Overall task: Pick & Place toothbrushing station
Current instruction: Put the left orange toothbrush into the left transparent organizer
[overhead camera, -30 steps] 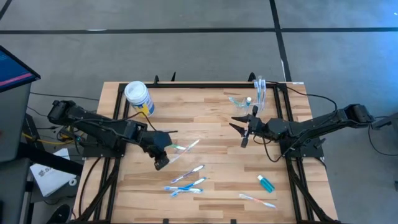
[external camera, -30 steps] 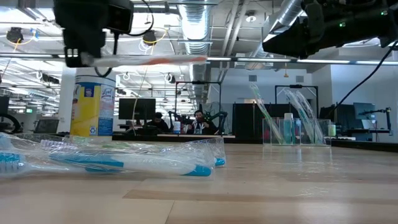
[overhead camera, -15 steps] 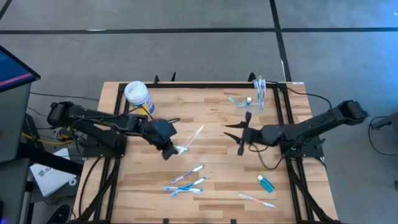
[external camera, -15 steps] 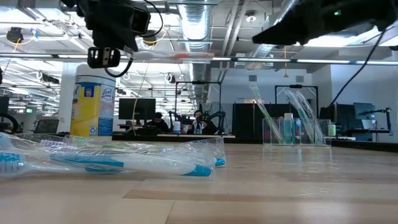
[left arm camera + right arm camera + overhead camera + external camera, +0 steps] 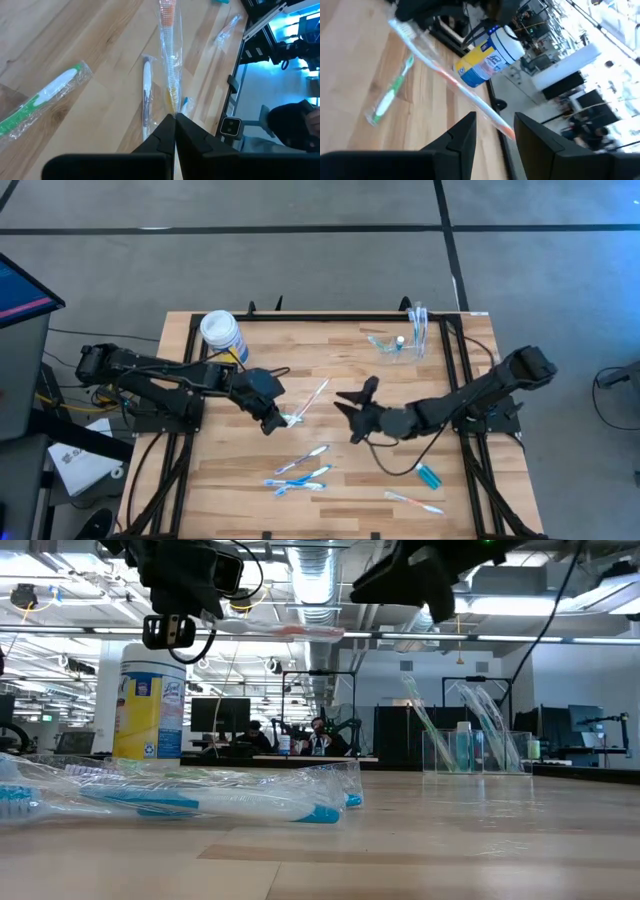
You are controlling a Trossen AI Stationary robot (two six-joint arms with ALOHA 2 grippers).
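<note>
Left gripper (image 5: 272,417), fingers pinched on a wrapped orange-tipped toothbrush (image 5: 312,399) held above mid-table. Right gripper (image 5: 352,405), fingers parted and empty, faces it from just beside. Clear cup station (image 5: 417,330) stands at the far right edge; wipes canister (image 5: 223,337) far left; wrapped toothbrushes (image 5: 300,471) lie near the front.

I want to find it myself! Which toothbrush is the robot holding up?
Look at the wooden table, at the left gripper near its middle. A wrapped toothbrush sticks out from the shut fingers. It alone hangs in the air and has an orange end; the others lie flat or stand in the clear cups.
</note>
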